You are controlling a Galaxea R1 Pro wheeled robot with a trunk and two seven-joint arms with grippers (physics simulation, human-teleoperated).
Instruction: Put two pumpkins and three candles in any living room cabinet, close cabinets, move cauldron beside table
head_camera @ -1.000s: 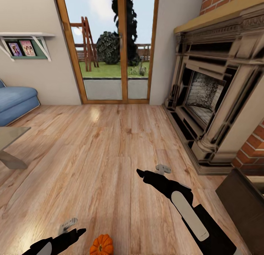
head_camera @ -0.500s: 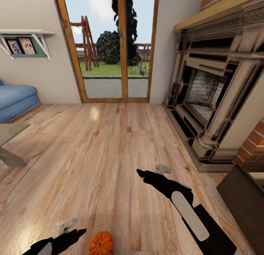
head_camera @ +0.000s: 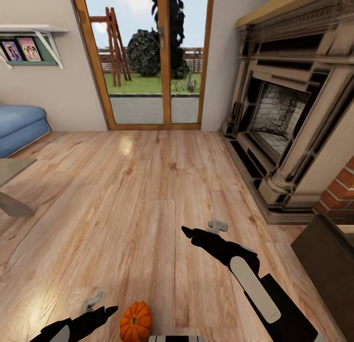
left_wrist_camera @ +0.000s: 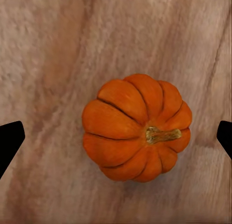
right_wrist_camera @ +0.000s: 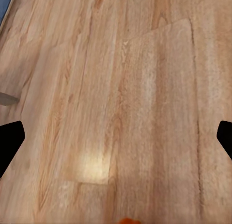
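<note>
**A:** Wood plank floor, living room. Glass patio door at the far wall, garden outside. Ornate fireplace along the floor's right edge, brick beside it.

**B:** Task things?

**A:** One pumpkin, orange, ribbed, stem up, sitting on the floor at the near edge of the head view. Left wrist view has it straight under the camera, stem tilted sideways.

**B:** Left gripper?

**A:** Left gripper just beside the pumpkin, not touching. Jaws spread wide, the black fingertips stand at opposite edges of the wrist picture with the pumpkin between, clear gap both sides. Holding nothing.

**B:** Right?

**A:** Right gripper out over bare floor, mid-floor, well apart from the pumpkin. Wide apart too, empty; the wrist view has plain planks under it and an orange sliver at one edge.

**B:** Furniture?

**A:** Corner of the low table at the floor's left edge, grey slab top, slanted base. Blue sofa behind it. Dark-brown cabinet corner at the near right, next to the fireplace.

**B:** Any text, labels?

**A:** None readable. Wall shelf upper left has two framed photos, too small for detail.
</note>
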